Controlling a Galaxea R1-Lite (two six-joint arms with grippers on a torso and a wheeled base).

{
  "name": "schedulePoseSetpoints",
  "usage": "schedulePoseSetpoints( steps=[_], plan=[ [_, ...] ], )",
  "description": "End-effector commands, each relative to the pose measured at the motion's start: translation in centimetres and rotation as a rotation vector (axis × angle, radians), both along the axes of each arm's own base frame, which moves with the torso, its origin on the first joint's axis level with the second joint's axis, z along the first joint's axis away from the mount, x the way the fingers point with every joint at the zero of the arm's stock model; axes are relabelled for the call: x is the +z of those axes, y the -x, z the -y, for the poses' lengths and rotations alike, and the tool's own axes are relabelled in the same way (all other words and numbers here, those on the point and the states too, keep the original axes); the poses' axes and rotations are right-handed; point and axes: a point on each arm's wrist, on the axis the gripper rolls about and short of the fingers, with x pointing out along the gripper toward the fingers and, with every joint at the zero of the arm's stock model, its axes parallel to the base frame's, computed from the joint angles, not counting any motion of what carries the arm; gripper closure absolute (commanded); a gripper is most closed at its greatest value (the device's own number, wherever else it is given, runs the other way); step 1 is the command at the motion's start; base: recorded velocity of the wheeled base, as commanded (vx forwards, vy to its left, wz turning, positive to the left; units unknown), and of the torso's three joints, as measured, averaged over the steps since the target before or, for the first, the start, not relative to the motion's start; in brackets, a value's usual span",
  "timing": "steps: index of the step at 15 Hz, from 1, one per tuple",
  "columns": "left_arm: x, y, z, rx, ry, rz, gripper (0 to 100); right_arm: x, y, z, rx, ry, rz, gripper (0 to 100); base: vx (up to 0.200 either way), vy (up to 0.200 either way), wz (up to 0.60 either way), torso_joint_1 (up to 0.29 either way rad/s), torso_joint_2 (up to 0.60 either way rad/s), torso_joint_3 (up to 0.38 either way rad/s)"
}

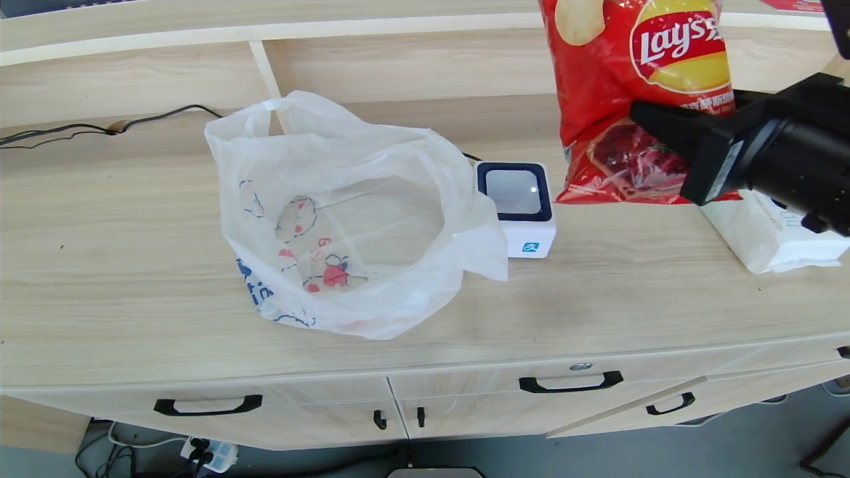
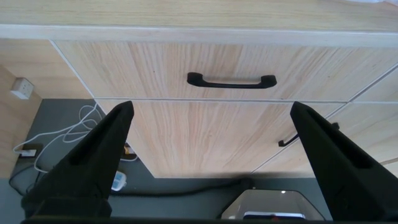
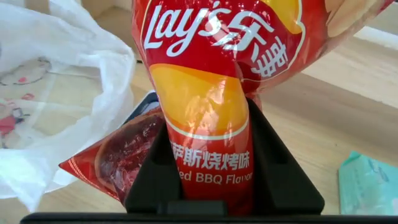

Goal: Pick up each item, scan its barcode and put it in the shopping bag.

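A red bag of crisps (image 1: 634, 86) hangs upright above the counter's right side, with my right gripper (image 1: 654, 123) shut on its lower middle. In the right wrist view the bag (image 3: 211, 93) is pinched between the black fingers (image 3: 280, 162). The white and blue barcode scanner (image 1: 516, 207) sits just left of the bag's lower edge. A white plastic shopping bag (image 1: 345, 212) stands open at the counter's middle, left of the scanner. My left gripper (image 2: 208, 162) is open, held low in front of the drawer fronts.
A white pack of wipes (image 1: 773, 232) lies on the counter under my right arm. A black cable (image 1: 106, 126) runs along the back left. Drawers with black handles (image 1: 571, 383) line the counter's front. A raised wooden shelf (image 1: 398, 60) backs the counter.
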Motion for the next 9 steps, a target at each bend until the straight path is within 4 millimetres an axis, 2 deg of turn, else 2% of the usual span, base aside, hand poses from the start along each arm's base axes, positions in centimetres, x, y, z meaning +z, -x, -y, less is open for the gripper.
schedulePoseSetpoints(
  steps=[1,4,9],
  plan=[
    [0.0,0.0,0.0,0.0,0.0,-0.002,0,0.1,1.7,0.9,0.09,-0.016,0.011,100,0.0,0.0,0.0,0.0,0.0,0.0],
    [0.0,0.0,0.0,0.0,0.0,-0.002,0,-0.2,1.8,0.9,0.109,-0.049,-0.013,100,0.0,0.0,0.0,0.0,0.0,0.0],
    [0.0,0.0,0.0,0.0,0.002,-0.002,0,1.0,2.6,1.5,0.101,-0.07,0.03,100,0.0,0.0,0.6,0.006,0.0,0.009]
  ],
)
